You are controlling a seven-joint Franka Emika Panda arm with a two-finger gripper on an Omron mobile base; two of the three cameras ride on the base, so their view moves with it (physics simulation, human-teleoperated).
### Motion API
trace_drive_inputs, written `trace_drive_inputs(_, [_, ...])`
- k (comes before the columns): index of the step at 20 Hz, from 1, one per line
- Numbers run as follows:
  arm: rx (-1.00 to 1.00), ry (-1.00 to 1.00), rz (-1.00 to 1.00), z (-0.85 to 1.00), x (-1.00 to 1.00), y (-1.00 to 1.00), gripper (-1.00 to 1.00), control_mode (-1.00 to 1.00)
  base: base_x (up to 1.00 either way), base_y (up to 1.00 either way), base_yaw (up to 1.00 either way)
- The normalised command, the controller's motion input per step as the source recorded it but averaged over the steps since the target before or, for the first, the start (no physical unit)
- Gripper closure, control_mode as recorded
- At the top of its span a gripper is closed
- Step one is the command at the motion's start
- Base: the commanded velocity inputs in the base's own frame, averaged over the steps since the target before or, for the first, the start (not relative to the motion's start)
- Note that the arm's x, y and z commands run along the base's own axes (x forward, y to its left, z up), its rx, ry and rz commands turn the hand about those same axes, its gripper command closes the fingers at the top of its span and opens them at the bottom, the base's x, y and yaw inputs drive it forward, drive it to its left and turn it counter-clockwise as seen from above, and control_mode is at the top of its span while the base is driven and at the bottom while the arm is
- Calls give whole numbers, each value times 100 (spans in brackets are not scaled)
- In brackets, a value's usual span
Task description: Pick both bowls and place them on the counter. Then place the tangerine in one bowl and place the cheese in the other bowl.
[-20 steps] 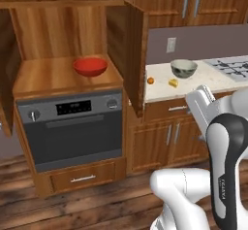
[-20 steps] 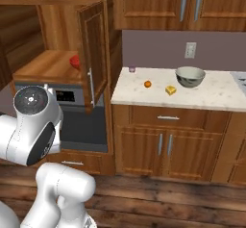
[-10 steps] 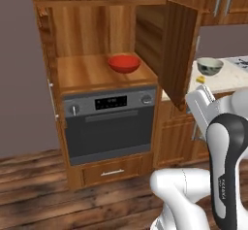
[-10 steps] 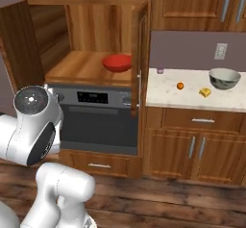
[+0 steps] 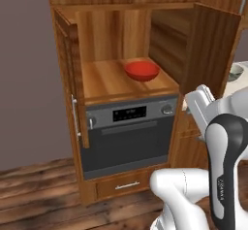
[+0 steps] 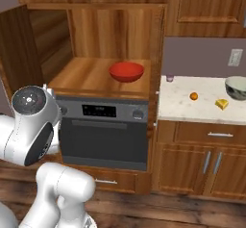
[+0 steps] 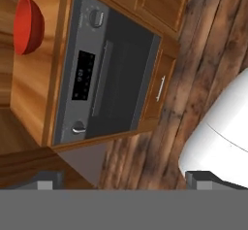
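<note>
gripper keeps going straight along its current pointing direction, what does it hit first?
Most likely the oven front: the hand view looks along the open gripper at its dark door and control panel. Nothing shows in between, though depth is hard to judge. The red bowl sits off-axis.

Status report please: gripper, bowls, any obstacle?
Gripper open, empty. Red bowl on wooden shelf above oven; patterned bowl on counter. Nothing blocks.

I see the glossy red bowl (image 6: 126, 71) sitting upright on the wooden shelf board above the oven, near its right edge. On the speckled beige surface (image 6: 192, 110) I see the pale patterned bowl (image 6: 237, 87) upright at the far right, the yellow cheese wedge (image 6: 221, 104) just beside it, and the orange tangerine (image 6: 193, 96) left of the cheese.
</note>
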Motion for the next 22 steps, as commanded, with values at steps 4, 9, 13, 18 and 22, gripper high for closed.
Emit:
trace_drive_inputs(4, [0, 0, 0, 0, 0, 0, -100, 100, 70, -6, 0])
trace_drive_inputs(9, [0, 0, 0, 0, 0, 0, -100, 100, 59, -9, 1])
trace_drive_inputs(13, [0, 0, 0, 0, 0, 0, -100, 100, 55, -4, 0])
trace_drive_inputs(18, [0, 0, 0, 0, 0, 0, -100, 100, 57, -13, 1])
trace_drive_inputs(22, [0, 0, 0, 0, 0, 0, -100, 100, 45, -1, 4])
